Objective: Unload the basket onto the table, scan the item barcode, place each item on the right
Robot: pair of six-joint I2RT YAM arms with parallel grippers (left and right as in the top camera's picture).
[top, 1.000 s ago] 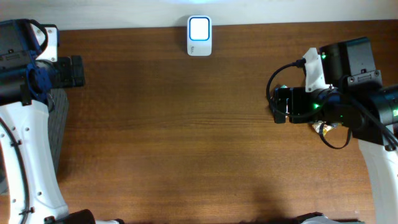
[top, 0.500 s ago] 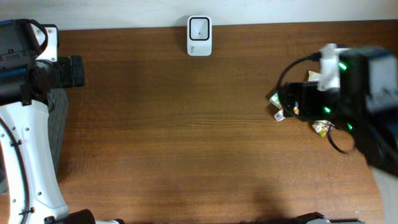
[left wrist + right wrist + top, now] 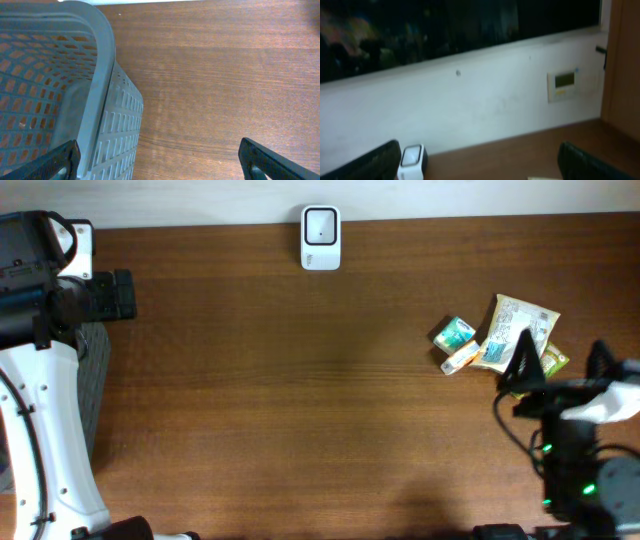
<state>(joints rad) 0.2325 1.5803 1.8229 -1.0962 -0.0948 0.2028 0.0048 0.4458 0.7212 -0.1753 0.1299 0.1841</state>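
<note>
The white barcode scanner [image 3: 320, 238] stands at the table's far edge; the right wrist view shows it low on the left [image 3: 412, 161]. A small pile of items lies at the right: a teal packet [image 3: 453, 333], a white and yellow pouch [image 3: 515, 328], a small orange pack [image 3: 462, 358] and a green packet [image 3: 553, 363]. My right gripper [image 3: 562, 365] is open at the near side of the pile, pointing toward the back wall and holding nothing [image 3: 480, 167]. At the far left my left gripper [image 3: 112, 295] is open and holds nothing [image 3: 160, 165].
A grey perforated basket [image 3: 100, 75] stands under my left gripper at the table's left edge [image 3: 92, 370]. Behind the table runs a white wall [image 3: 485, 110] with a small panel [image 3: 562, 85]. A wooden upright [image 3: 622, 60] is at the right.
My right arm has swung back from above the item pile toward the table's front, uncovering the packets. The scanner's window was brightly lit and is now dimmer. The left arm has not moved.
</note>
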